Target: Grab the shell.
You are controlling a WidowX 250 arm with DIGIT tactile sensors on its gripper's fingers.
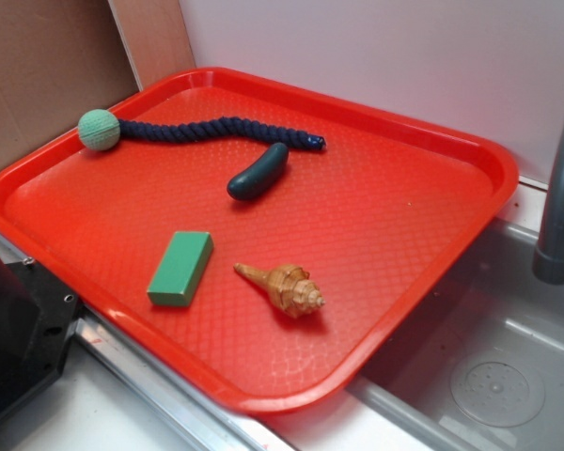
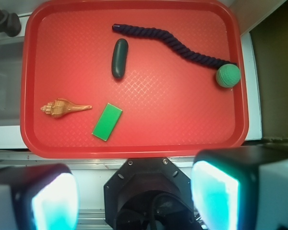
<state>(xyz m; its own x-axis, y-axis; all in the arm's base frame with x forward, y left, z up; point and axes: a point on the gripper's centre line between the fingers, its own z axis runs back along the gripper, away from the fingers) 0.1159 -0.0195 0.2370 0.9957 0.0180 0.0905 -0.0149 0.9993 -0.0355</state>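
Nothing's been grabbed yet — this looks like the very start, with the approach not begun. The shell (image 1: 285, 287) lies on its side on the red tray (image 1: 432, 235), toward the near edge, just right of the green block (image 1: 180, 268) but not touching it; its pointed tip faces the block. Farther back sit a dark pickle-shaped thing (image 1: 258, 172) and a rope with a green ball (image 1: 99, 130). In the wrist view the end effector (image 2: 134, 194) hangs back off the tray's near rim, fingers (image 2: 215, 191) spread wide, holding nothing. Next move probably: travel out over the shell, line the fingers across its thicker knobby end, then drop — the taper might slip.
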